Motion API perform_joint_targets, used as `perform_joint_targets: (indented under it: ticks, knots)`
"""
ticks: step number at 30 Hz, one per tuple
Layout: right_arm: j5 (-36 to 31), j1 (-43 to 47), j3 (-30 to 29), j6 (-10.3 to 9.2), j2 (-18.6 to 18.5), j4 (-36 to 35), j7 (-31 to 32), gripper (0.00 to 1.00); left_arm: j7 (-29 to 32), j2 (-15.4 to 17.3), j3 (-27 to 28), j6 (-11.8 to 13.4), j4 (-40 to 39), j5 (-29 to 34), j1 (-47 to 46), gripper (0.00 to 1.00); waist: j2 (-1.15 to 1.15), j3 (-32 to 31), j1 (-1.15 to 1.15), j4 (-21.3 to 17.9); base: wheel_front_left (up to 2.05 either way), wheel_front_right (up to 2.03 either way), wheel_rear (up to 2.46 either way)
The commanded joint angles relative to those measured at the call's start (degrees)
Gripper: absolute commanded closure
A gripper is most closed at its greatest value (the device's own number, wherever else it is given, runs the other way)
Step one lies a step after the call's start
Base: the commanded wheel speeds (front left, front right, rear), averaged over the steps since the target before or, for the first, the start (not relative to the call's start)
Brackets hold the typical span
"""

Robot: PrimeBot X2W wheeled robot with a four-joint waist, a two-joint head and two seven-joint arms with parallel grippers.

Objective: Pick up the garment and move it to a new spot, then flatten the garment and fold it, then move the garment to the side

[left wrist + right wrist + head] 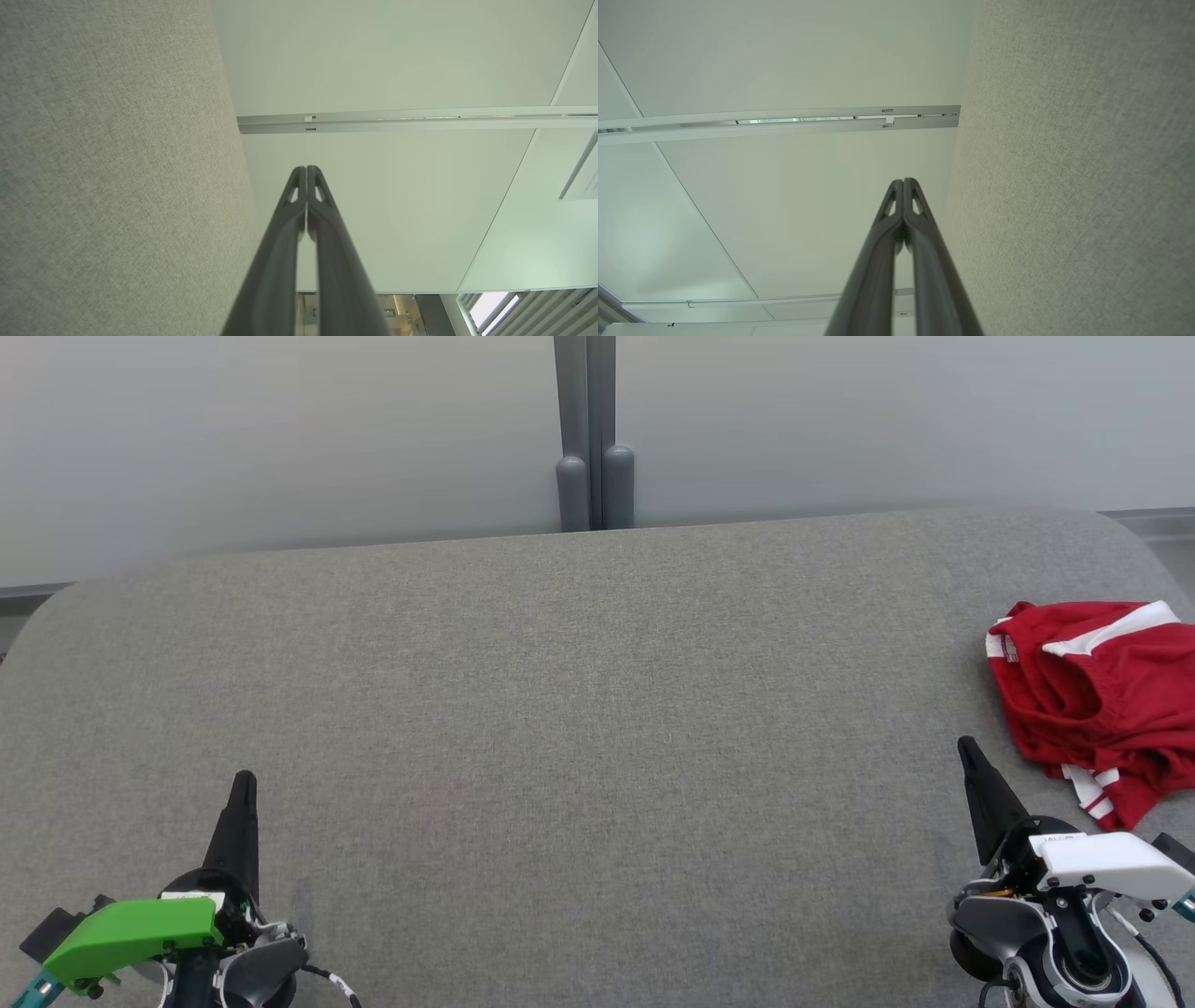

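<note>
Head view: garment (1092, 700) lies bunched at the far right edge of the desk (560, 709), just beyond right pincer (966, 747), which like left pincer (245, 782) is pressed together and empty; best to part it, reach over, pinch a thick fold.

And there's the garment (1094, 709), a red piece with white trim, sitting in a crumpled heap. It's not spread out at all: the cloth is bunched and folded over itself, with deep creases running through the middle. A broad white band slants across its upper part, and red-and-white striped edging peeks out at the upper left corner and again along the lower edge. It lies at the far right side of the grey fabric surface (597, 709), about halfway up the head view. The picture's right border cuts it off, so its full outline can't be made out.
</note>
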Motion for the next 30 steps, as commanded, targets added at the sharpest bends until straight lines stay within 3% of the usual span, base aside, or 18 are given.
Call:
perform_joint_targets:
  ticks: [1, 30]
  knots:
    - [0.4, 0.5, -0.1, 0.02, -0.2, -0.3, 0.1, 1.00, 0.1, 0.4, 0.1, -0.4, -0.2, -0.1, -0.9, 1.00, 0.00, 0.0, 0.00, 0.0, 0.00, 0.00, 0.00]
    - [0.4, 0.5, -0.1, 0.02, -0.2, -0.3, 0.1, 1.00, 0.1, 0.4, 0.1, -0.4, -0.2, -0.1, -0.9, 1.00, 0.00, 0.0, 0.00, 0.0, 0.00, 0.00, 0.00]
